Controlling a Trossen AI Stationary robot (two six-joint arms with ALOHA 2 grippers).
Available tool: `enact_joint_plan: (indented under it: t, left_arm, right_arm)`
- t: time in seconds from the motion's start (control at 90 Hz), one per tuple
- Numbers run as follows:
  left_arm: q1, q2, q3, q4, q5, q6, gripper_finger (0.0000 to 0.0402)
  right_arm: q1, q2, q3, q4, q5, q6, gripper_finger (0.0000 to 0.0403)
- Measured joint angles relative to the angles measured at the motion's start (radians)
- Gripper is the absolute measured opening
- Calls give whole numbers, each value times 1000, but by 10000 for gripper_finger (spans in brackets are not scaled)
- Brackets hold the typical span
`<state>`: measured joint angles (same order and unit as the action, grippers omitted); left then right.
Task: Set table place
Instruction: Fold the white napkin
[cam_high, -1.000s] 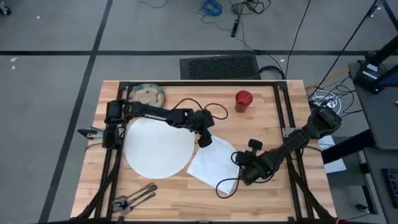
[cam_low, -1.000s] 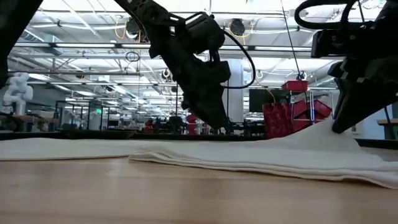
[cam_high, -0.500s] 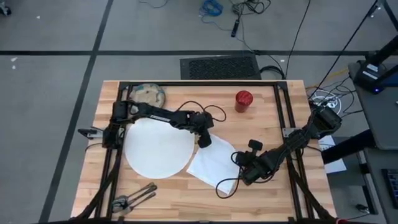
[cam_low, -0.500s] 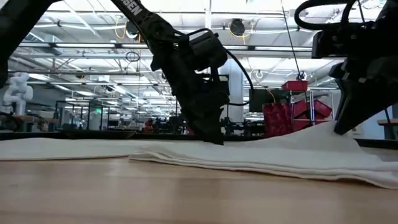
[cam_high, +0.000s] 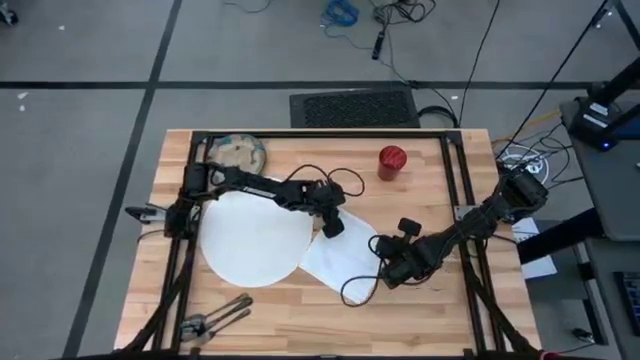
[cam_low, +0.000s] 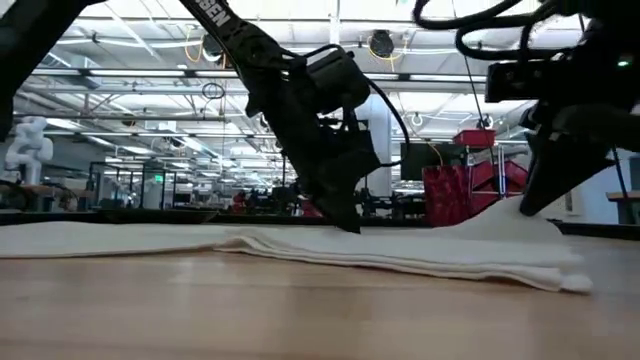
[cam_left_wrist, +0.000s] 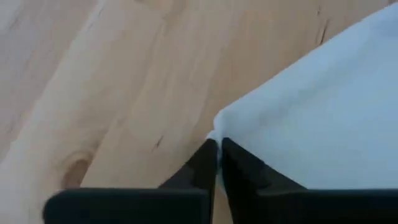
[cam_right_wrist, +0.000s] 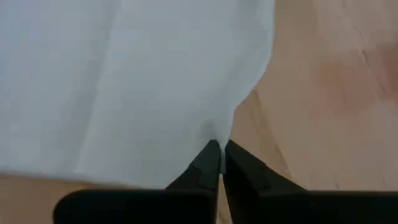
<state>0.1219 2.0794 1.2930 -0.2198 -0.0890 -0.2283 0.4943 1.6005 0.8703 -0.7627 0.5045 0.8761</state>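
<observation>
A white cloth napkin (cam_high: 345, 255) lies on the wooden table (cam_high: 440, 320), right of the large white placemat (cam_high: 250, 238). My left gripper (cam_high: 330, 226) is shut on the napkin's far left corner, close to the placemat's rim. My right gripper (cam_high: 386, 272) is shut on the napkin's right edge. A speckled bowl (cam_high: 237, 152) sits at the far left and a red cup (cam_high: 392, 160) at the far middle. Dark cutlery (cam_high: 215, 320) lies near the front left edge. My left gripper pinches the napkin's corner (cam_left_wrist: 216, 129) between its two fingers, coming down at a slant from the table's left. The corner stays low, at the table. My right gripper pinches the napkin's right edge (cam_right_wrist: 214, 135) between its two fingers, slanting down from the right. The cloth rises in a small peak (cam_low: 505, 212) to the fingers, and the rest lies on the table.
Black frame rails (cam_high: 455, 190) run along the table's sides and far edge. A dark cable (cam_high: 355, 295) loops over the napkin's near part. Bare wood lies near the front right corner.
My left gripper has come down onto the napkin's corner and shut on it. My right gripper has drawn its edge of the napkin a little toward the table's left, so the cloth's right end has slid left and the napkin has narrowed.
</observation>
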Motion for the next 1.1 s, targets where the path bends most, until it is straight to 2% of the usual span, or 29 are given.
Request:
enact_joint_plan:
  t: [0.256,0.489,0.733,0.922,1.1]
  left_arm:
    - [-10,-80,-7,-25,-47,-34,0]
    - [-29,-85,-51,175,-125,-90,0]
    - [-24,-105,-56,162,-126,-70,0]
    - [-29,-167,-62,62,-125,-47,0]
    - [-92,-171,-62,45,-91,-47,0]
  right_arm:
    - [-112,-8,0,-174,48,-32,0]
    - [-218,-54,-1,-224,125,-179,0]
    - [-328,-56,-1,-313,178,-300,0]
    - [-341,-65,-28,-325,176,-310,0]
    - [-267,-122,-92,-240,82,-244,0]
